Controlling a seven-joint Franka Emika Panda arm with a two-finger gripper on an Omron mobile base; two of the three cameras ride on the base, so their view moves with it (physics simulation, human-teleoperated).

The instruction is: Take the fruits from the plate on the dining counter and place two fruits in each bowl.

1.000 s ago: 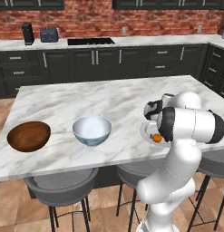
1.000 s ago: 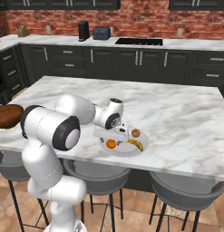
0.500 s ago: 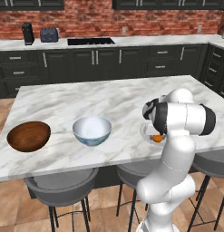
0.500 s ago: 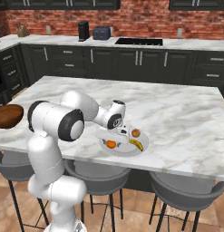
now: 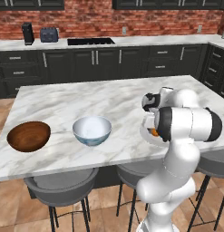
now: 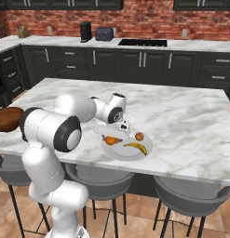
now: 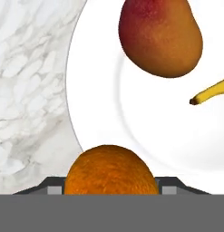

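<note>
your gripper point(image 7: 111, 192) is closed on the orange point(image 7: 110, 170), lifting it off the plate point(image 7: 145, 140); open now and it rolls onto the dining counter point(image 7: 31, 90), away from the mango point(image 7: 161, 36) ahead.

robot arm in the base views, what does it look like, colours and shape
The arm is glossy white with rounded, tube-like links and fat cylindrical joints capped by dark grey to black rings and discs. The hand is a white block with dark patches, ending in the gripper with two small dark fingertips. No cables or markings show.
</note>
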